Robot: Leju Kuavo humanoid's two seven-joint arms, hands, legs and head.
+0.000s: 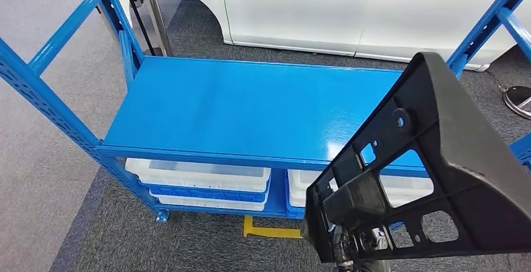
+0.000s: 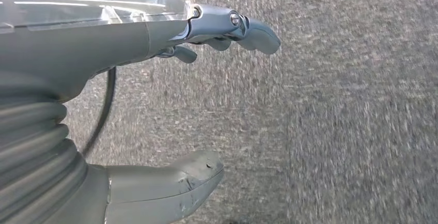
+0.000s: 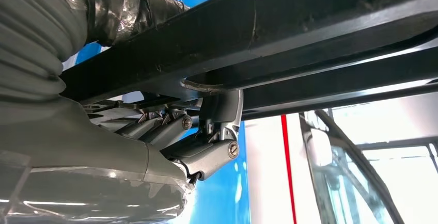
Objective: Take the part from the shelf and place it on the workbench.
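Above shelf [image 1: 250, 106]; part [image 1: 438, 159] in right hand [image 3: 206, 141]

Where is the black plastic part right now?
In the head view the black plastic part is at lower right, held up by the right hand in front of the blue metal shelf.

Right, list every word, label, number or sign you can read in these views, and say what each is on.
None can be read. The black plastic perforated part held in the right hand, the blue metal shelf, the white plastic bins and the white car body with its red stripe show no legible text.
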